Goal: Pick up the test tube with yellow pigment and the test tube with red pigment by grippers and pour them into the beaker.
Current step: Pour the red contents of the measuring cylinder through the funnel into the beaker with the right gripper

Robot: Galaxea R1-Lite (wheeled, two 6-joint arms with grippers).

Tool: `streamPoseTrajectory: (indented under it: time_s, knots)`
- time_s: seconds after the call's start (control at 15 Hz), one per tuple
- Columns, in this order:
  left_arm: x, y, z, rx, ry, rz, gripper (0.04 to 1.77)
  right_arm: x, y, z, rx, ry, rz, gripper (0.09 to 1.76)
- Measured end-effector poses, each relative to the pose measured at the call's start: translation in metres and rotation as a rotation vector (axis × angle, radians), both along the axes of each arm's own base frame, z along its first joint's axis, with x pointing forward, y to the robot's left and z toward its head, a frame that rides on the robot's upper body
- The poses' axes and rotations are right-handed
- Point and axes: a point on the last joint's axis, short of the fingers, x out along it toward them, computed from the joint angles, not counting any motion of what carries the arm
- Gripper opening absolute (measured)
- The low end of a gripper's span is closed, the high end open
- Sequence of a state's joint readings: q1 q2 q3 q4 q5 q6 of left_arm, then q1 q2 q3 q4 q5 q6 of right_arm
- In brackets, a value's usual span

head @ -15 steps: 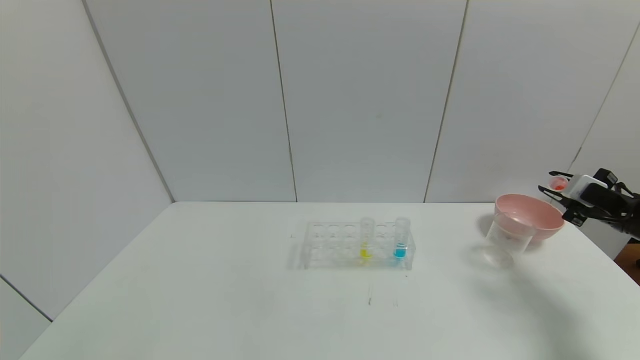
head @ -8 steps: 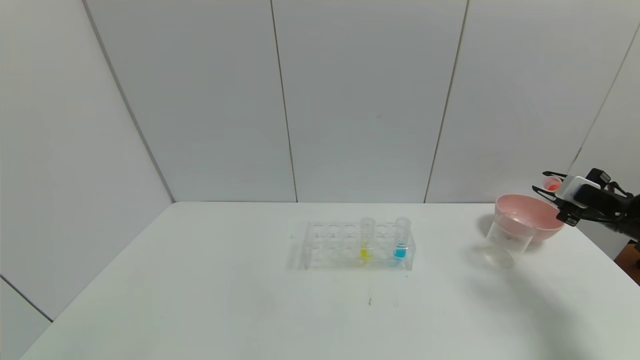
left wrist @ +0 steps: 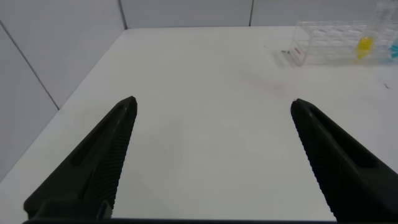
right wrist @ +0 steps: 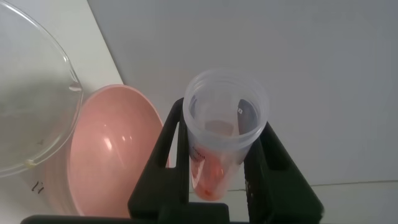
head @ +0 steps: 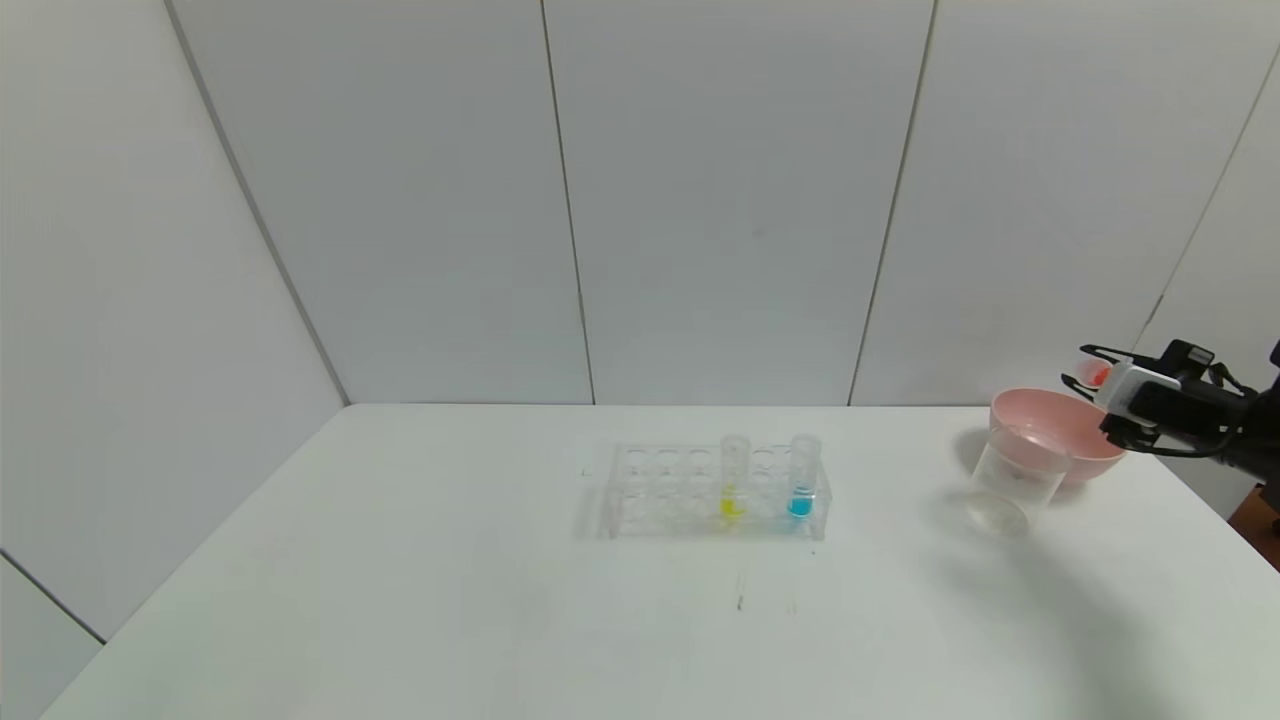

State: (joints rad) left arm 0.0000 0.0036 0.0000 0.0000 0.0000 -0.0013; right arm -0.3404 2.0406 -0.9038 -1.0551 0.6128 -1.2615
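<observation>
right claw [head: 1092, 374] raised above the far right edge of the white tabletop [head: 500, 600], beyond the pink bowl [head: 1085, 430]; its fingers [right wrist: 165, 155] are clamped on the test tube with red pigment [right wrist: 225, 127], which lies tilted with its open mouth toward the bowl side, the orange-red liquid pooled in the lower part of the tube. in the head view the tube shows as a small red spot at the claw tip [head: 1097, 374]. the beaker [head: 1010, 480] stands on the tabletop touching the near-left side of the pink bowl, below and to the left of the held tube. a clear rack [head: 715, 492] sits near the tabletop's centre, well apart from the beaker; the test tube with yellow pigment [head: 733, 478] stands upright in it, and a tube with blue liquid [head: 802, 478] stands upright to its right. left claw [left wrist: 211, 155] hangs over the left part of the tabletop with its two fingers spread wide and nothing between them; the rack appears far off in its view [left wrist: 336, 42].
</observation>
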Motion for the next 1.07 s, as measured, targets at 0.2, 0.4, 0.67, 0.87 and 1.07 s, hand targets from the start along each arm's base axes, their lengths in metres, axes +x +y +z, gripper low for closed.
streamPoseTrajectory:
  time_s: [0.2,0.4,0.67,0.87,1.07]
  knots:
    - [0.0000,0.0000,0.0000,0.000,0.000,0.000,1.76,0.0010,-0.0004,-0.0004,-0.079,-0.022,0.005,0.56]
    - [0.0000,0.0000,0.0000,0.000,0.000,0.000,1.76,0.0015,-0.0005,-0.0011,-0.125,-0.034,0.009,0.56]
    - [0.0000,0.0000,0.0000,0.000,0.000,0.000,1.76,0.0010,0.0005,-0.0031,-0.188,-0.046,0.019,0.56]
    - [0.0000,0.0000,0.0000,0.000,0.000,0.000,1.76,0.0011,0.0040,-0.0034,-0.211,-0.052,0.030,0.56]
    - [0.0000,0.0000,0.0000,0.000,0.000,0.000,1.76,0.0010,0.0055,-0.0031,-0.259,-0.067,0.041,0.56]
